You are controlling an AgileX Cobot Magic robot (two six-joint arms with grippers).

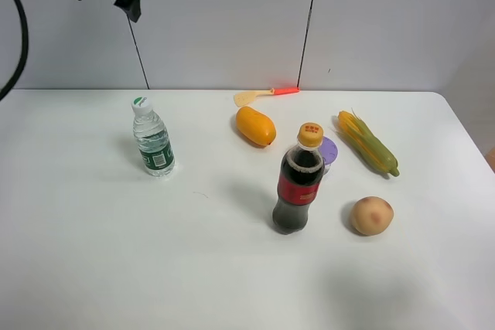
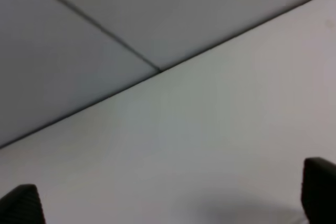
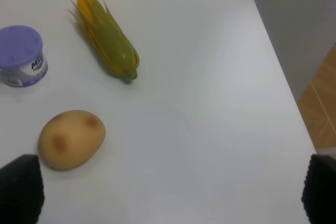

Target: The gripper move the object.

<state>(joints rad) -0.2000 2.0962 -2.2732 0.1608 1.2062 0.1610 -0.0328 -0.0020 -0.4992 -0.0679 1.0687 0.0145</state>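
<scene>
The cola bottle (image 1: 298, 183) hides most of the purple-lidded tub (image 1: 331, 150) behind it.

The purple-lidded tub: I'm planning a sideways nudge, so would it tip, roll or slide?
The tub is squat and stands upright on the table, so it would probably slide rather than tip. Its round wall could turn it off line. The cola bottle close in front looks tall and likelier to topple if bumped.

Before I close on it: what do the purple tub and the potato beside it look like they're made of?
The tub looks like moulded plastic: a matte lilac lid, and a glossy printed white-purple label on its side. The potato has a smooth, even tan skin with two reddish blotches and a soft sheen; it may be a plastic or foam replica, but real can't be ruled out.
</scene>
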